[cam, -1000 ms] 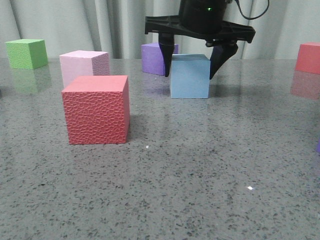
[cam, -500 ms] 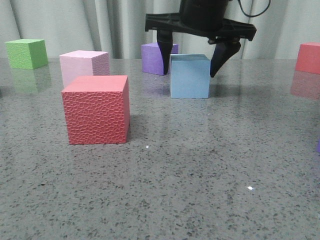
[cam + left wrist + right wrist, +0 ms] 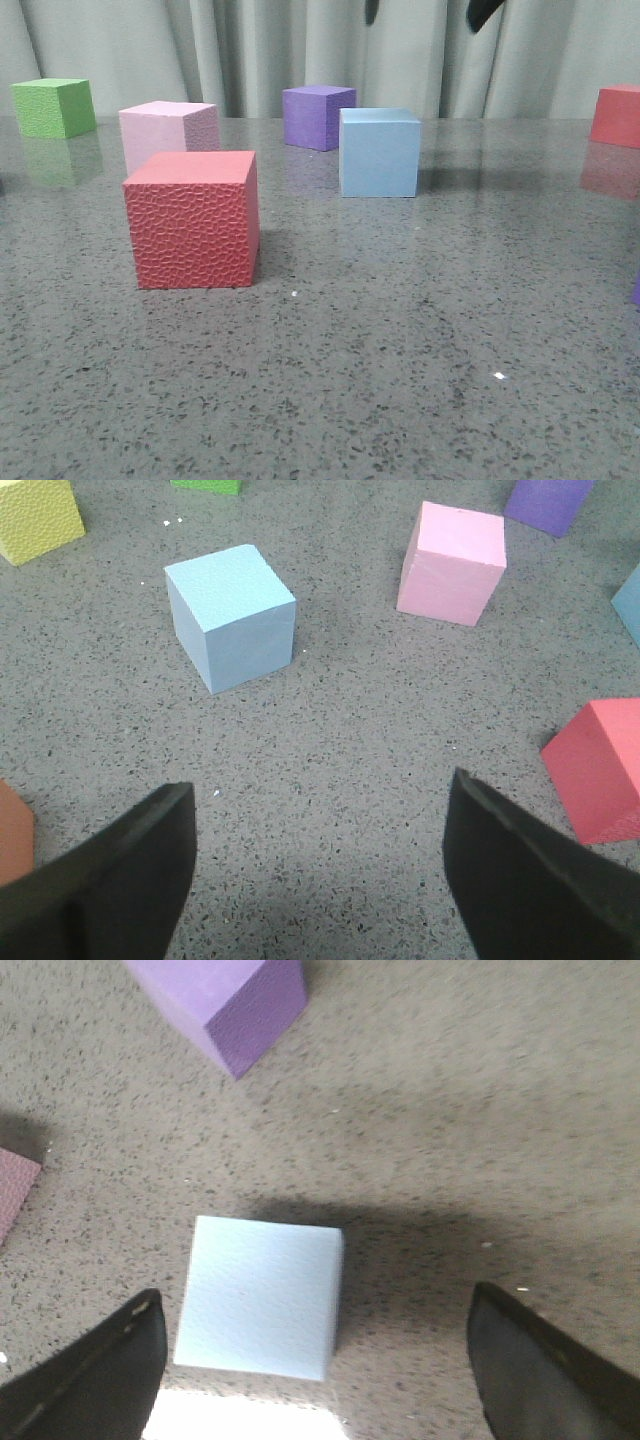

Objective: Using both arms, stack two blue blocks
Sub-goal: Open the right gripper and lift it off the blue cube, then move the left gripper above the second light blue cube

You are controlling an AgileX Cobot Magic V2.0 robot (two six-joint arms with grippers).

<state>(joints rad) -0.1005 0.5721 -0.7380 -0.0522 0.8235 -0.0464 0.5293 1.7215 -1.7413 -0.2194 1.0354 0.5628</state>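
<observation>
1. One grey speckled table (image 3: 400, 380) fills the lower three quarters of the front view.
2. Pale curtain (image 3: 250, 50) runs across the top of the frame.
3. Right gripper (image 3: 428, 10): only two dark fingertips show at the top edge, right of centre. Its wrist view shows the jaws spread wide, gripping nothing, over a blue block (image 3: 260, 1295). The block sits on the table between the fingers, nearer one of them, touching neither.
4. Left gripper (image 3: 320, 850): not seen from the front. Its wrist view shows the jaws spread wide over bare table, gripping nothing.
5. Red cube (image 3: 190, 220), dimpled, stands left of centre, nearest the camera.
6. Pink cube (image 3: 165, 130) stands just behind it, upper left.
7. Blue block (image 3: 378, 152) stands alone, centre right of the front view, nothing on top.
8. Second blue block (image 3: 230, 615) shows fully only in the left wrist view. It rests on the table ahead of the open fingers, well apart from the pink cube (image 3: 450, 565).
9. Purple cube (image 3: 317, 116) stands behind the blue block, upper centre.
10. Green cube (image 3: 52, 106) stands at the far upper left.
</observation>
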